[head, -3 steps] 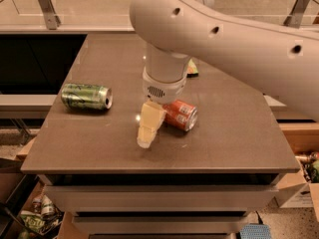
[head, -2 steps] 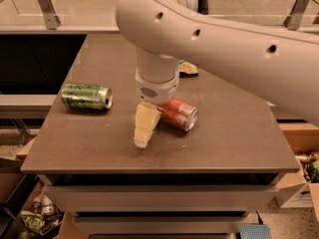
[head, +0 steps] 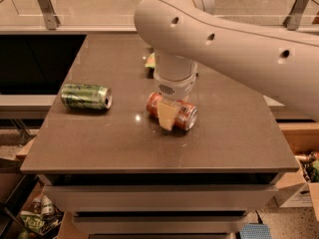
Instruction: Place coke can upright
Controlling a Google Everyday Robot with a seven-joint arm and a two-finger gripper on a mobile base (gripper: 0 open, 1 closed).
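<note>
Midway across the dark brown table (head: pixel 229 143), the red-orange aluminium coke can (head: pixel 188 116) lies on its side, my tan claw (head: pixel 167 117) right over it. It is partly spread, but whether it is pinching, I cannot tell. I should clasp the body squarely before tipping. A second ago I hung off its left end.

I can read no words or numbers anywhere. The coke can (head: pixel 186 115), lying on its side, shows only faint pale marks, and the green can (head: pixel 84 96) shows an illegible pattern. My gripper (head: pixel 167 117) hangs at the coke can.
</note>
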